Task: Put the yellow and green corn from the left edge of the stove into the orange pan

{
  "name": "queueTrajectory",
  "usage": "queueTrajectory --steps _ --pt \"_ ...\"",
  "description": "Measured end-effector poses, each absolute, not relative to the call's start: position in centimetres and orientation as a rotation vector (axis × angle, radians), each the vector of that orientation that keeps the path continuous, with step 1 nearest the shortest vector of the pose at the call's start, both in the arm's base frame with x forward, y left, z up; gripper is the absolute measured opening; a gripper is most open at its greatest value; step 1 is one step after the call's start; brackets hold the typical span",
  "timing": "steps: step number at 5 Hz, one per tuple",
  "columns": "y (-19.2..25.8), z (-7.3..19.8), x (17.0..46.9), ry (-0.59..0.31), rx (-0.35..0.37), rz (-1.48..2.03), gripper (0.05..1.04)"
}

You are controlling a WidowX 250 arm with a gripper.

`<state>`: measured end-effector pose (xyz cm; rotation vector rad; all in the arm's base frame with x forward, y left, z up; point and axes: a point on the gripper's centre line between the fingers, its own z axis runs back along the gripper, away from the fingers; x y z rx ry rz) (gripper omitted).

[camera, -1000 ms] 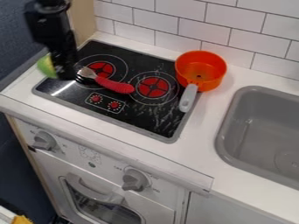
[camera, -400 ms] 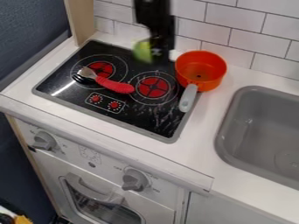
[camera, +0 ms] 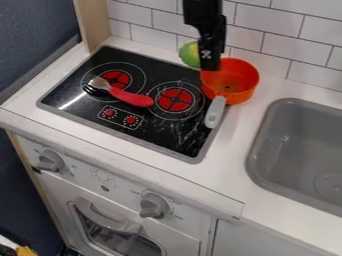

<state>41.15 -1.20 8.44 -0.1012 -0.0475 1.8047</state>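
Pincer [camera: 210,64] grips round green thing [camera: 190,54] near orange pot [camera: 244,84]. It's prob. light, firm, bit slick; best hold: fat mid.

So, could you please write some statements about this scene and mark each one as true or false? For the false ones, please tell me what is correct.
1. The tool holds a round green object. True.
2. The orange pot is inside the sink. False: it is outside the sink, at a corner of the stove top.
3. The utensil with a red handle lies on the stove top. True.
4. The pot's handle is green. False: it is grey.
5. The round green object is lying on the front oven door. False: it is raised, close to the pot.
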Motion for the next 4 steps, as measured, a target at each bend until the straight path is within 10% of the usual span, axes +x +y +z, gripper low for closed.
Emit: queueTrajectory --steps 2,4 --pt "-2.7 6.0 42.4 -0.034 -0.06 1.76 0.721" --pt "-3.3 4.5 42.8 -0.029 -0.012 1.75 0.969"
